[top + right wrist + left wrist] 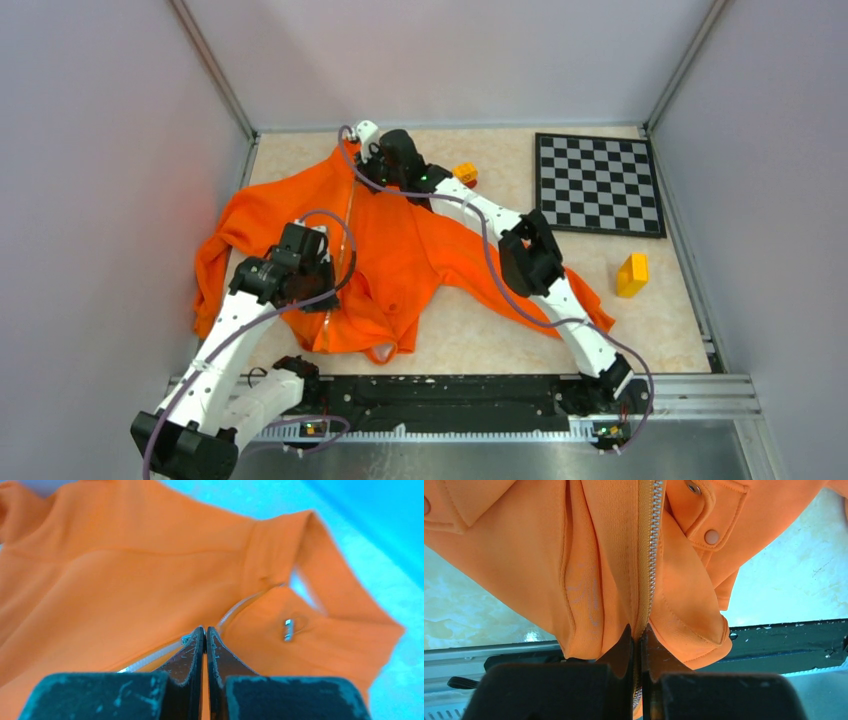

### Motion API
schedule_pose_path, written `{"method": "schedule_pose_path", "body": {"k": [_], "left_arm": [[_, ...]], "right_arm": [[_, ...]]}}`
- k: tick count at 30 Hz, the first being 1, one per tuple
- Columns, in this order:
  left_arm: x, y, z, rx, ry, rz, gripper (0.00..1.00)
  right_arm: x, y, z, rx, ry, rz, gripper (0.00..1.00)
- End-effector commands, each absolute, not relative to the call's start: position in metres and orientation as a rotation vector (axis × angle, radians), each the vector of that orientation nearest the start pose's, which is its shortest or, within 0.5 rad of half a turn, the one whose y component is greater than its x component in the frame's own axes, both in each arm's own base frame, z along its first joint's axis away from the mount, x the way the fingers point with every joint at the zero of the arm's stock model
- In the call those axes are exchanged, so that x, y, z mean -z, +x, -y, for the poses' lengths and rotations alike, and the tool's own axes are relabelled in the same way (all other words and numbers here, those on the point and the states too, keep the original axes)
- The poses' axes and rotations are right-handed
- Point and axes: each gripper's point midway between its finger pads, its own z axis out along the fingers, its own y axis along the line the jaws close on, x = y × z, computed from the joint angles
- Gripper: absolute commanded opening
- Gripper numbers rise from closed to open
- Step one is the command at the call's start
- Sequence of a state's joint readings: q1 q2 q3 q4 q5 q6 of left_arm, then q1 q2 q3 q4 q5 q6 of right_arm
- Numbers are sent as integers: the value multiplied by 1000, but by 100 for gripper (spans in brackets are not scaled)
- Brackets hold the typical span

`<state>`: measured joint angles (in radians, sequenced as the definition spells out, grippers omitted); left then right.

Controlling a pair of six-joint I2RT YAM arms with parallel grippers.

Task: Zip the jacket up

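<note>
The left hand (pixel 637 636) is pinched shut on the closed zipper (pixel 650 555) just above the hem, at the bottom centre of its wrist view, seemingly anchoring that end. The right hand (pixel 205 632) is likewise pressed shut, its tips at the small metal slider (pixel 186 639) in the lower middle of its view. I judge it has the slider's pull, though the tab itself is hidden. The jacket (pixel 400 250) lies spread on the table (pixel 470 330), centre-left in the top view, its neck toward the upper edge. The teeth look joined from hem to slider, so most seems done. A short run through the collar (pixel 280 550) appears left.
</note>
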<state>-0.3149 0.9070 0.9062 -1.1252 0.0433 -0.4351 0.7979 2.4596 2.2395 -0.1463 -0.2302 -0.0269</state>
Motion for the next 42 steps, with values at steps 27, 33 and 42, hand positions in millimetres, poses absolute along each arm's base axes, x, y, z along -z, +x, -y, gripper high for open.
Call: {"method": "schedule_pose_path", "body": {"k": [27,33,42], "left_arm": [[-124,92,84,401,-257,-2926,0],[-127,140,110,546,-333,-2788,0],[-104,196,84,320,-549,-2551,48]], "right_arm": [[-314,627,-428,-472,-421,-1070,0],[-307,601,-460,-534,-505,-1053,0],[-290,598,-464,-587,-359,-1251,81]]}}
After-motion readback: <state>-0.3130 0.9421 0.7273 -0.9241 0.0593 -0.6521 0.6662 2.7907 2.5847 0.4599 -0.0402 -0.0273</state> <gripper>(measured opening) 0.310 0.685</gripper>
